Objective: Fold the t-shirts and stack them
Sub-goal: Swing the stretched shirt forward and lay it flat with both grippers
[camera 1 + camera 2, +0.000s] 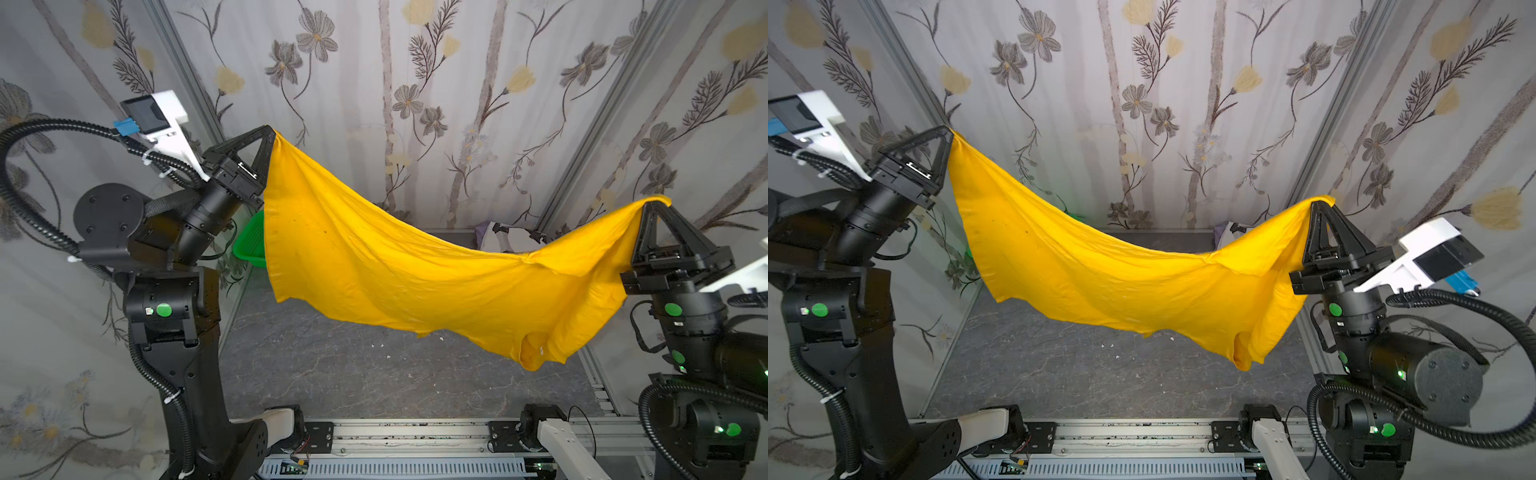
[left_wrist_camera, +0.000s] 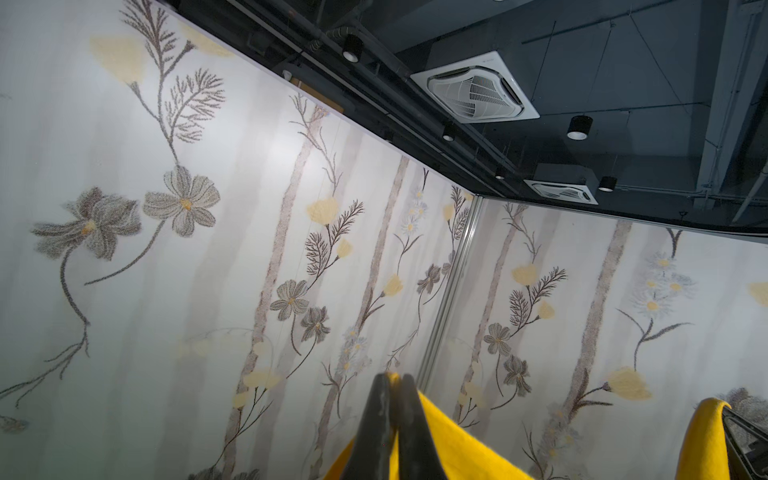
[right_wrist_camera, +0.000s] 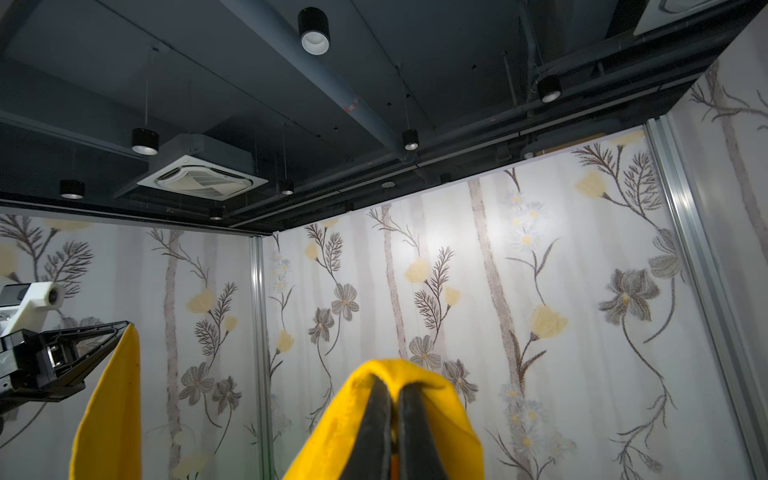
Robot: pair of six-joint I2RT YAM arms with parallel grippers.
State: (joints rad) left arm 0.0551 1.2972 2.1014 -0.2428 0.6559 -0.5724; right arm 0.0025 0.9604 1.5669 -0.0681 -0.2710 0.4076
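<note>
The mustard-yellow t-shirt [image 1: 395, 270] [image 1: 1121, 282] hangs stretched in the air between both arms, sagging in the middle, well above the dark table [image 1: 332, 374]. My left gripper [image 1: 272, 129] [image 1: 951, 132] [image 2: 394, 379] is shut on its upper left corner. My right gripper [image 1: 649, 203] [image 1: 1317, 204] [image 3: 395, 384] is shut on its right corner, lower than the left, and cloth drapes over its fingertips. A sleeve [image 1: 534, 353] dangles at the lower right. A white t-shirt with black print [image 1: 513, 239] and a bit of lavender cloth [image 1: 482, 228] lie at the back right, mostly hidden.
A bright green perforated basket [image 1: 251, 241] stands at the back left, largely hidden behind the yellow shirt and the left arm. Floral-papered walls [image 1: 415, 104] close in the back and both sides. A metal rail [image 1: 415, 432] runs along the front edge.
</note>
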